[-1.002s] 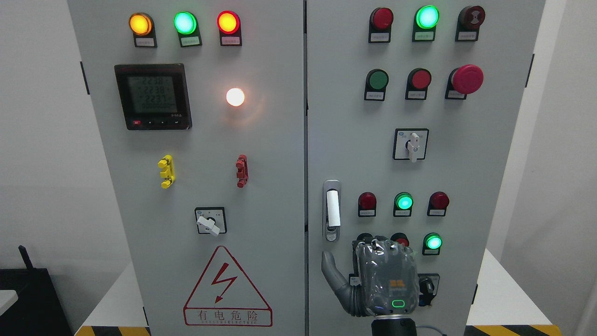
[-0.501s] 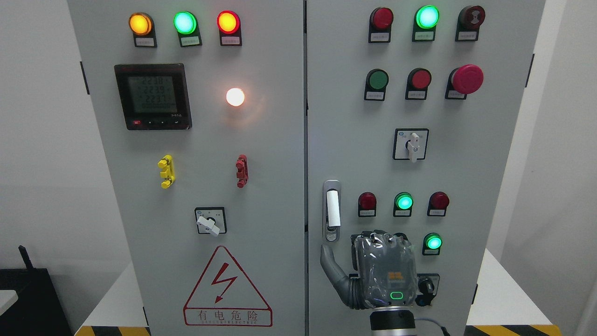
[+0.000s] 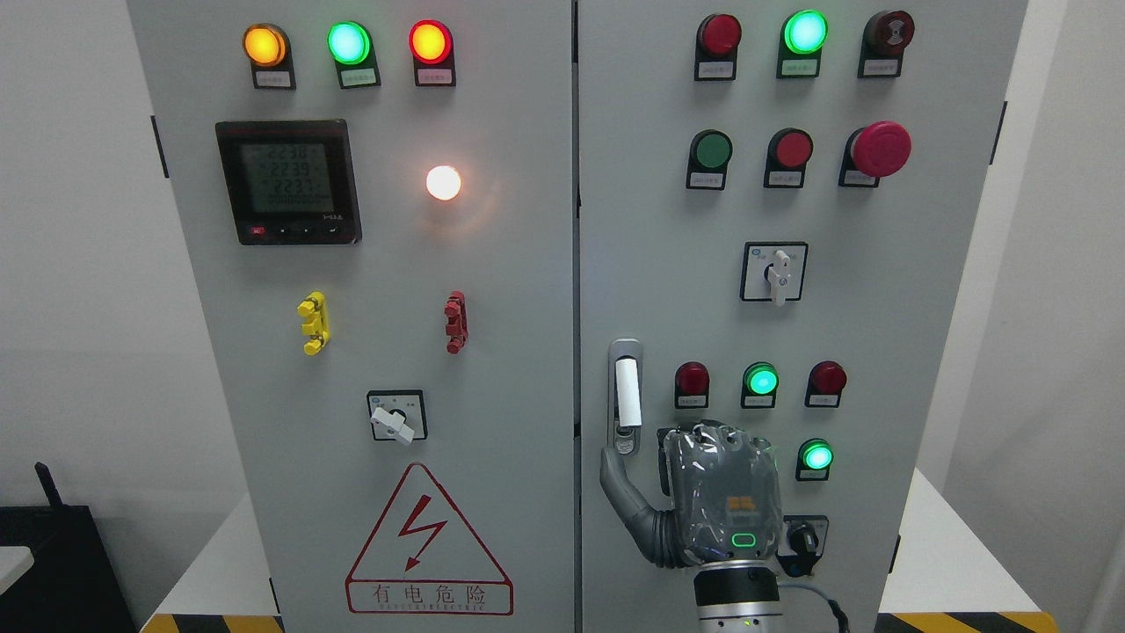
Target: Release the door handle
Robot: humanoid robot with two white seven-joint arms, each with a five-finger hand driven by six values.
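The door handle (image 3: 625, 396) is a silver upright plate with a white lever and a keyhole at its foot, on the left edge of the cabinet's right door (image 3: 650, 264). It stands flush and nothing holds it. My right hand (image 3: 694, 492) rises from the bottom edge, back toward me, just below and right of the handle. Its thumb (image 3: 615, 479) sticks out to the left, its tip just under the handle's foot. The fingers bend forward toward the door and hold nothing. The left arm is out of view.
Both cabinet doors are shut. Around the hand are indicator lamps (image 3: 761, 380), a lit green button (image 3: 817, 456) and a key switch (image 3: 802, 538). A rotary switch (image 3: 777, 274) sits above. The left door has a meter (image 3: 288, 182) and a warning triangle (image 3: 427, 545).
My right hand has risen along the door and shifted slightly left, bringing the thumb tip up to the foot of the handle. The handle and doors have not moved.
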